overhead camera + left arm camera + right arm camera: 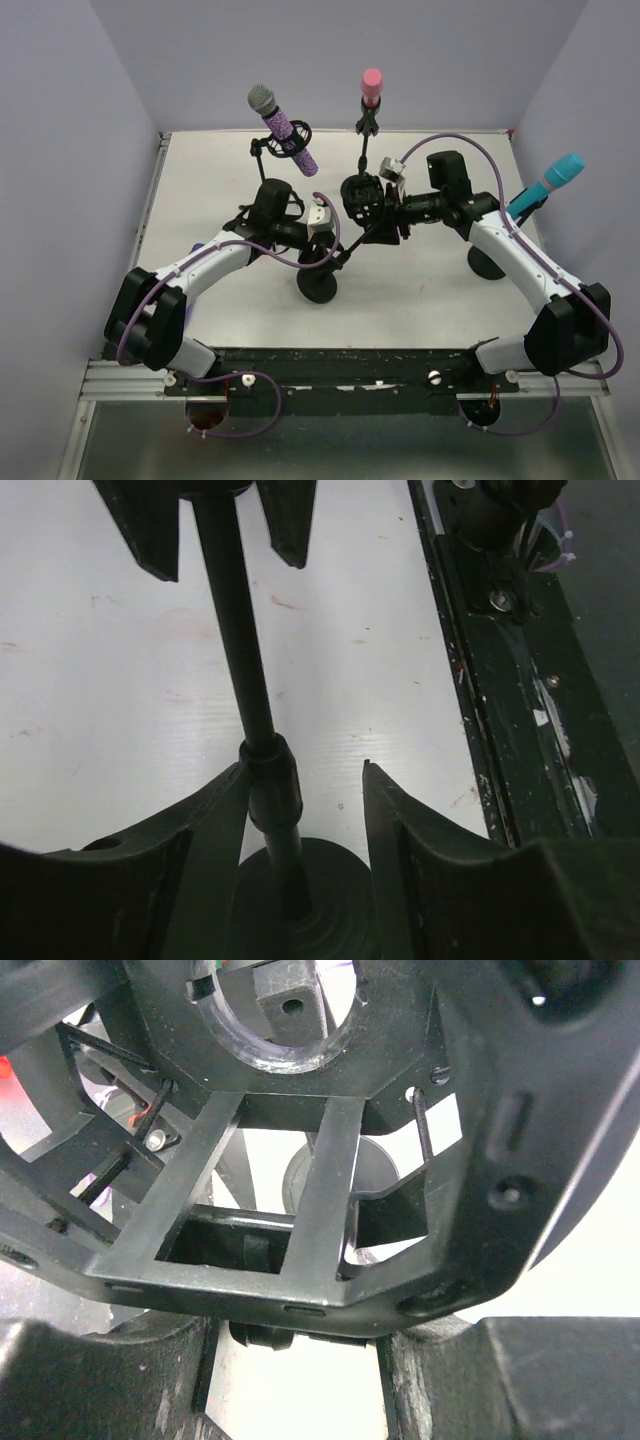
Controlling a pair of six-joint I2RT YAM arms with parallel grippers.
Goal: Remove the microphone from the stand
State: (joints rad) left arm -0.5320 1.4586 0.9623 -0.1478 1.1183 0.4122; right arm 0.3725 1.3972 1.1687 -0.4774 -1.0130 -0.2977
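Observation:
A black stand rises from a round base [318, 285] and carries a black shock mount [362, 195]; I see no microphone in that mount. My left gripper [335, 250] is open around the stand's pole [250, 690], and its left finger [215, 810] touches the pole's collar above the base [320, 900]. My right gripper [385, 212] is pressed up against the mount's frame [330, 1160]. Its fingers [470, 1380] stand apart with bare table between them, and their tips are hidden behind the frame.
Three other stands hold microphones: a purple glitter one [283, 127] at the back left, a pink one [371, 85] at the back middle and a teal one [555, 178] at the right. The table's black front rail [500, 680] runs near the base.

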